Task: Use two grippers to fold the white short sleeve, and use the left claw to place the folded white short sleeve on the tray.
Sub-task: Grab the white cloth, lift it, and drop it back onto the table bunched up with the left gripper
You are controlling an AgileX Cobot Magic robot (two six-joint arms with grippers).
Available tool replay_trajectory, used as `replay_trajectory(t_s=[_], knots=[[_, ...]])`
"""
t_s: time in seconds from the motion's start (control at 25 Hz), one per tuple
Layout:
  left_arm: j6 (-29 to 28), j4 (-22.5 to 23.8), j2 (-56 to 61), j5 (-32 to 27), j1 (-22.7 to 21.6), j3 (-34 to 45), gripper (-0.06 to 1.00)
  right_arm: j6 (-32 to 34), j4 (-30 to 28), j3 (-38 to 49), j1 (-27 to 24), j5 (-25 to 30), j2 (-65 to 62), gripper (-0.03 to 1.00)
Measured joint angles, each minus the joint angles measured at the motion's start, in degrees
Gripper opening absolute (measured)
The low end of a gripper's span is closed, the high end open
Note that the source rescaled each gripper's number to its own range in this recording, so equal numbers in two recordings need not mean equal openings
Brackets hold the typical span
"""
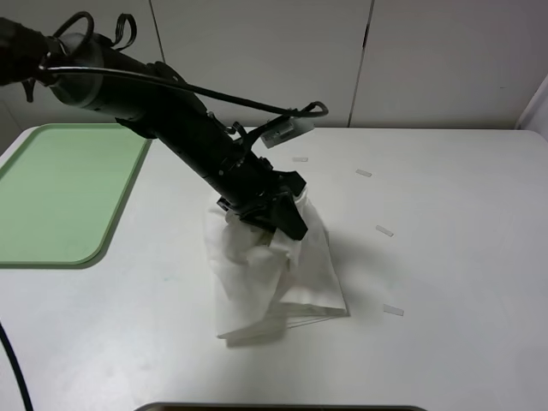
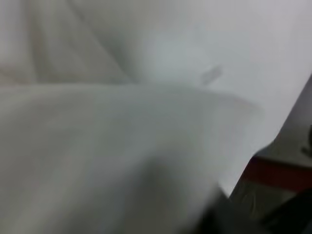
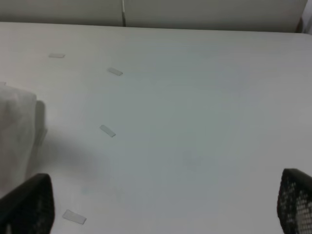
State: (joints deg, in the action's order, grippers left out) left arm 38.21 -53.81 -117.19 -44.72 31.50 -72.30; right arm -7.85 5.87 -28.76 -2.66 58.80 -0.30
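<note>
The white short sleeve (image 1: 274,274) is a folded, wrinkled bundle in the middle of the table. Its top is raised in my left gripper (image 1: 276,224) and its lower edge rests on the table. The left arm reaches in from the upper left, with its jaws closed on the cloth. Blurred white cloth (image 2: 122,146) fills the left wrist view. The pale green tray (image 1: 51,197) lies empty at the far left. My right gripper (image 3: 163,195) is open and empty over bare table, with the shirt's edge (image 3: 17,131) off to one side. It is out of the exterior high view.
Small white tape strips (image 1: 384,230) (image 1: 393,310) (image 1: 364,173) lie on the table right of the shirt. A white tag (image 1: 287,133) and a thin cable hang at the left wrist. A wall stands behind the table.
</note>
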Motion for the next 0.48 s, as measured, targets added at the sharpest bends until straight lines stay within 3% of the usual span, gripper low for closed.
replay_trajectory(t_s=[0.08,0.2,0.44,0.48], knots=[[4.7,-4.5,-0.8,1.3,0.0,0.0,0.25,0.0,0.0,0.0,0.0,0.0,0.0,1.00],[17.8,-15.6,-1.2,4.0,0.1,0.0,0.61,0.0,0.0,0.0,0.0,0.0,0.0,1.00],[43.3,-33.3,-1.6,2.9,2.3,0.0,0.71,0.0,0.0,0.0,0.0,0.0,0.0,1.00],[43.3,-33.3,-1.6,2.9,2.3,0.0,0.71,0.0,0.0,0.0,0.0,0.0,0.0,1.00]])
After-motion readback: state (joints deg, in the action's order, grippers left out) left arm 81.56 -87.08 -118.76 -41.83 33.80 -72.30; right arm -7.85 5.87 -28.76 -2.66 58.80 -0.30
